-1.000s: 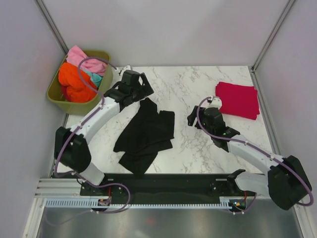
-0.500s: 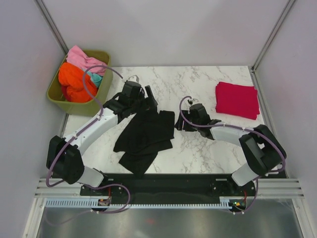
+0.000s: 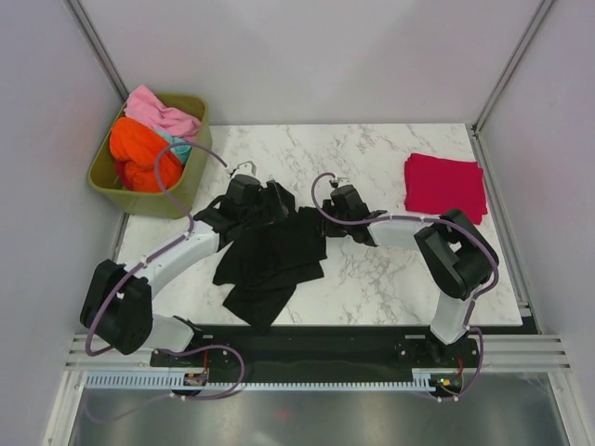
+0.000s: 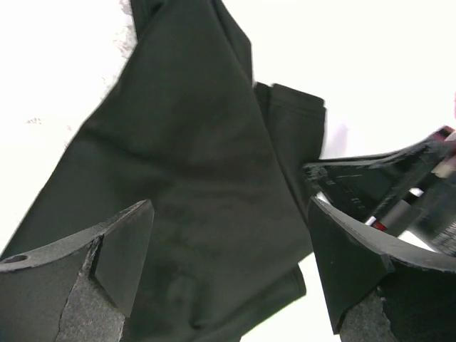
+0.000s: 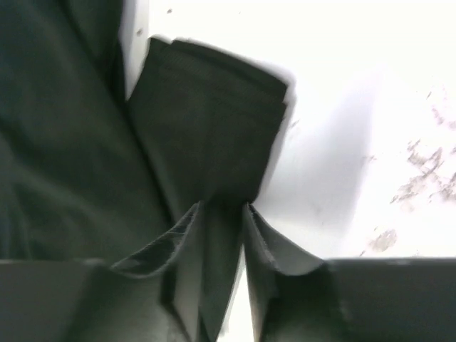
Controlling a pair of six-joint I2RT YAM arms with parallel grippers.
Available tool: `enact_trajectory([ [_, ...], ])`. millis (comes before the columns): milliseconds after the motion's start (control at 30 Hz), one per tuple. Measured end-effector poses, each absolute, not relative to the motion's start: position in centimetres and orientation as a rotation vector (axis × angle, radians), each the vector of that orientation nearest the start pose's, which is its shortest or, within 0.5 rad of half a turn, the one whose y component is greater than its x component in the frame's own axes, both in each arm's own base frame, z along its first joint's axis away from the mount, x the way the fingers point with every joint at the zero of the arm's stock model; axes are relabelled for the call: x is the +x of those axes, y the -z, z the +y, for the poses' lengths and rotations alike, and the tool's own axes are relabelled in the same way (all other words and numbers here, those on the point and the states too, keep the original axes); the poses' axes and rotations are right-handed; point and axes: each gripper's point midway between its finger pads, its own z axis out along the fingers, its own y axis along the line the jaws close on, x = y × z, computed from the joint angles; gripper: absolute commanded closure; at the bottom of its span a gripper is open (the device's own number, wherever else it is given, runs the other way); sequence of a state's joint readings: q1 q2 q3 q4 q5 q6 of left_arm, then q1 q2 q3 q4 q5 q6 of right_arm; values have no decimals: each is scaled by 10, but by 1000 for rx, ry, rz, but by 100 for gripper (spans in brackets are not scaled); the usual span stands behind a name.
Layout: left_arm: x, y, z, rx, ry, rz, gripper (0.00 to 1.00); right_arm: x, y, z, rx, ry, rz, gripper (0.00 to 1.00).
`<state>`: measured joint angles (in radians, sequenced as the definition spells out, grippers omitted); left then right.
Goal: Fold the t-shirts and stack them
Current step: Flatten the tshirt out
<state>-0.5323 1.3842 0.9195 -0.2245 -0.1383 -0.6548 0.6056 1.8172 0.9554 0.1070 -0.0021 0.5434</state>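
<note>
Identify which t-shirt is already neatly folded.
The red t-shirt, a flat rectangle at the far right of the table. The black t-shirt lies rumpled mid-table; the others are bunched in the green tub.

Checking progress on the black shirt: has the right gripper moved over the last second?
Yes. The right gripper has travelled left, away from the folded red t-shirt, and now reaches the sleeve of the black t-shirt.

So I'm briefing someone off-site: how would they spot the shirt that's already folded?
On the white marble table, look at the far right corner. The crimson t-shirt lies there as a neat flat rectangle. It alone is folded: the black t-shirt sprawls mid-table and the others are heaped in the olive tub.
</note>
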Motion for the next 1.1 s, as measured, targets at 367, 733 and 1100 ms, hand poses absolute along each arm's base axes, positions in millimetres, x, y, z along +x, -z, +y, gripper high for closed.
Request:
enact_trajectory([
  [367,342,-98,-199,-166,405,2360,5,350,-51,242,6,-451,2334,100],
  [733,335,-107,-208,-99,464,2353,6,335,-176,195,173,-480,1978,100],
  [1100,324,-152,-235,48,570,2207,1,333,-171,170,254,-350,1983,100],
])
